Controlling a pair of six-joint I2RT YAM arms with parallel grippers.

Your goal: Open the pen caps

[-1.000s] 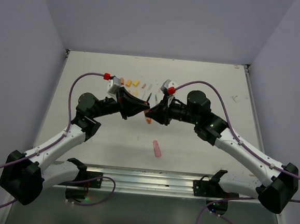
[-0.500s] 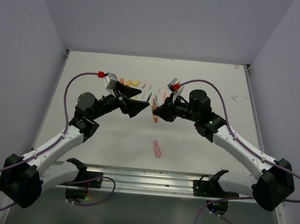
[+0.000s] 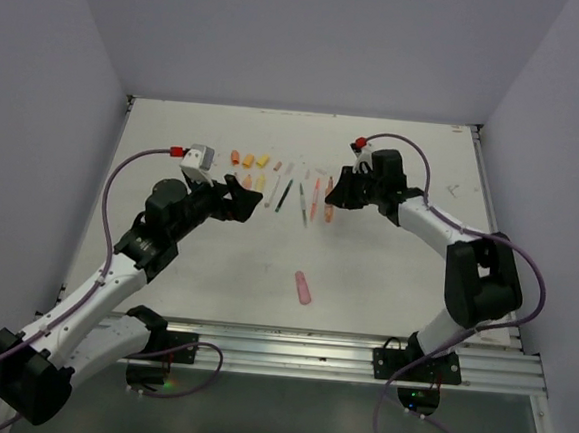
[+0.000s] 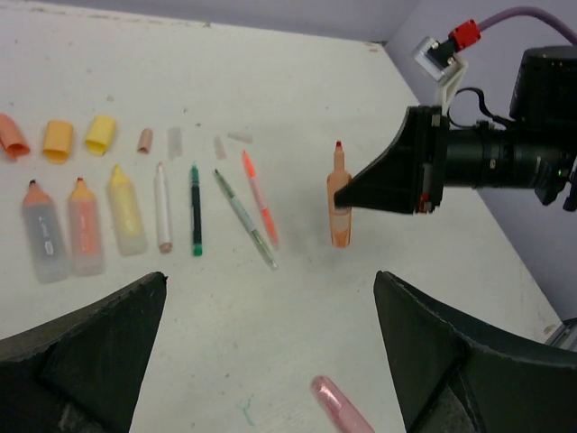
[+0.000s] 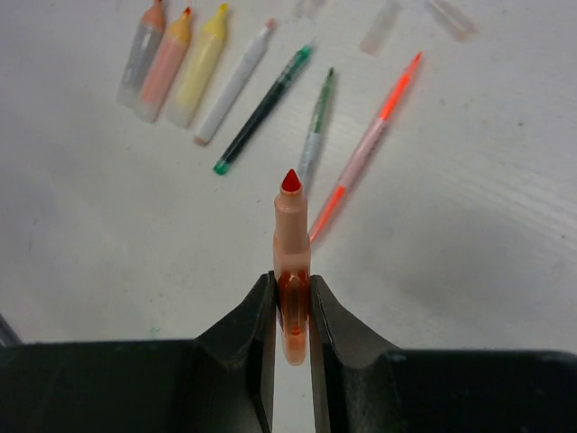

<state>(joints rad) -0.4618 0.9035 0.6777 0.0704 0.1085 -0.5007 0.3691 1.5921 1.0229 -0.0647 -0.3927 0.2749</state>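
So, white table, lavender walls: one pink marker lies alone at lower centre of the top view, and the left gripper hangs upper left of it, jaws spread, nothing between them. The right gripper clamps one uncapped orange highlighter, tip up, at mid-frame. Beyond it lie seven pens, then seven caps in the farthest row.
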